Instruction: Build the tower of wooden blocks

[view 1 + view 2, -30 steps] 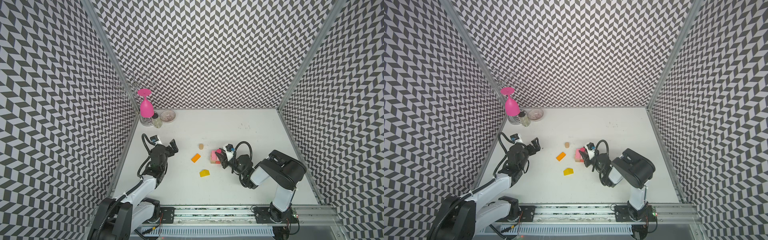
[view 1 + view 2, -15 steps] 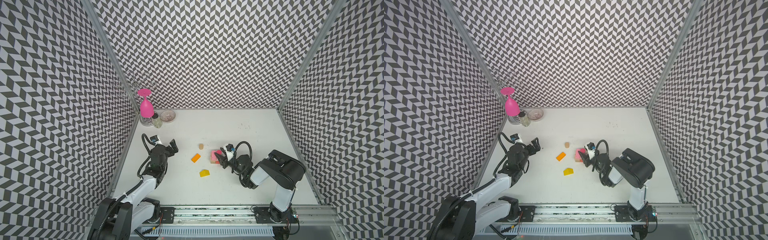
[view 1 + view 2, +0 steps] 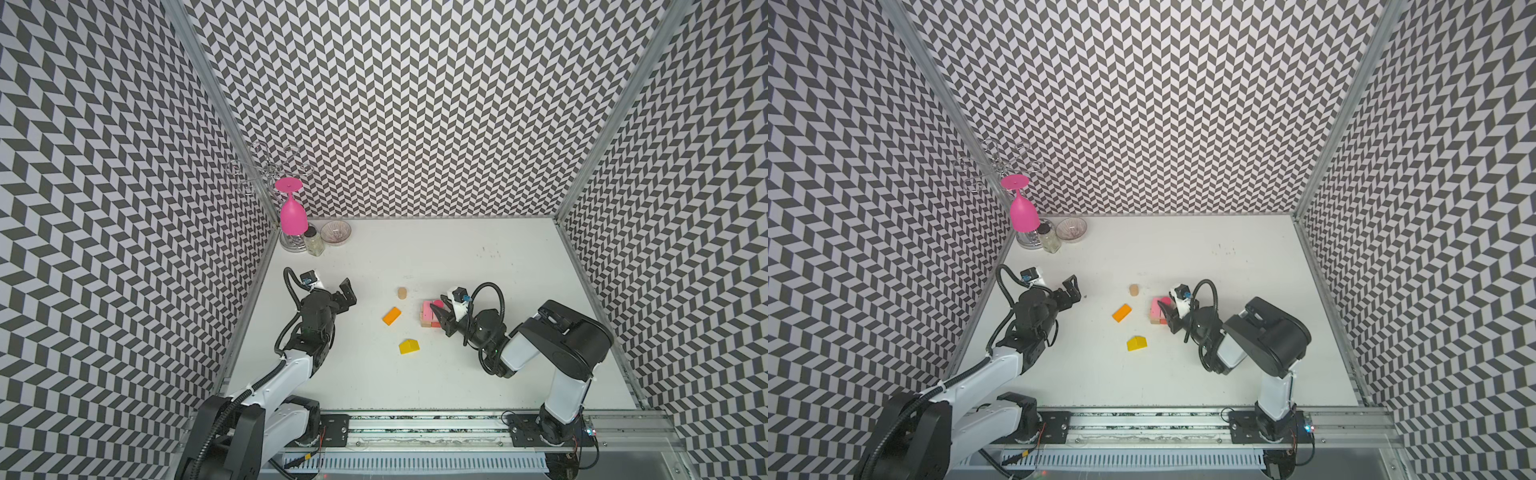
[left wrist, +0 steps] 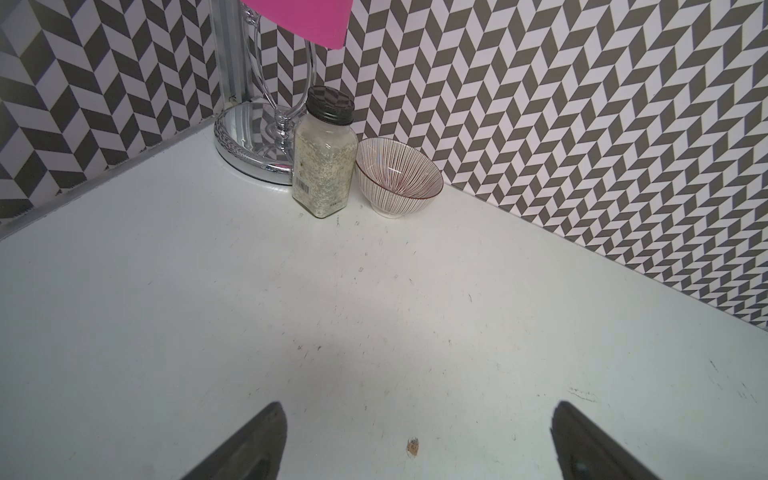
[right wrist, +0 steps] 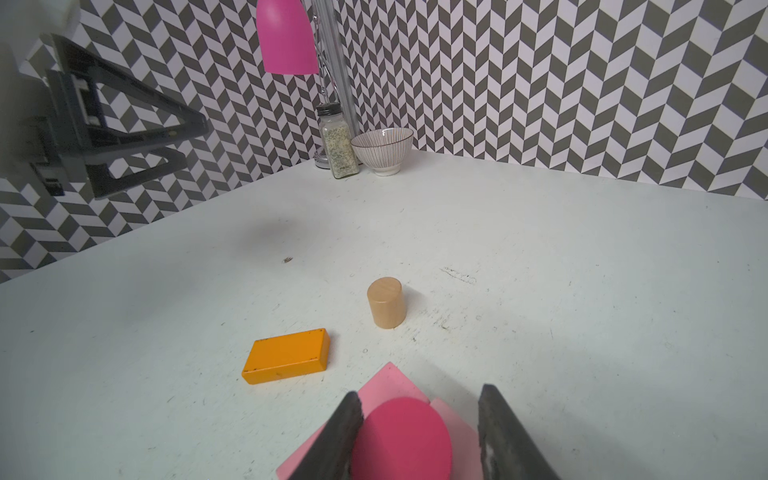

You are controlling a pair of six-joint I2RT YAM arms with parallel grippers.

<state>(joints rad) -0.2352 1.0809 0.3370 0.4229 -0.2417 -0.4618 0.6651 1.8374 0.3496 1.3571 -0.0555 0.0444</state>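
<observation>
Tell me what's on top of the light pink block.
A darker pink round piece lies on the pink block, between the right gripper's jaws. The gripper covers part of it.

**Lighting and image quality**

All views bright, with even, diffuse light from overhead. Table (image 3: pixel 457 374) reads near white. Shadows under the arms are faint and soft-edged. One grey shadow patch (image 5: pixel 270 228) lies on the table in the right wrist view. Chrome stand base (image 4: pixel 245 137) shows glare and mirrors the wall (image 4: pixel 582 104). Top views sharp. Wrist views stretch at the corners. Fingers (image 4: pixel 249 449) of the left gripper (image 4: pixel 417 405) are blurred, and those of the right gripper (image 5: pixel 419 392) are soft.
</observation>
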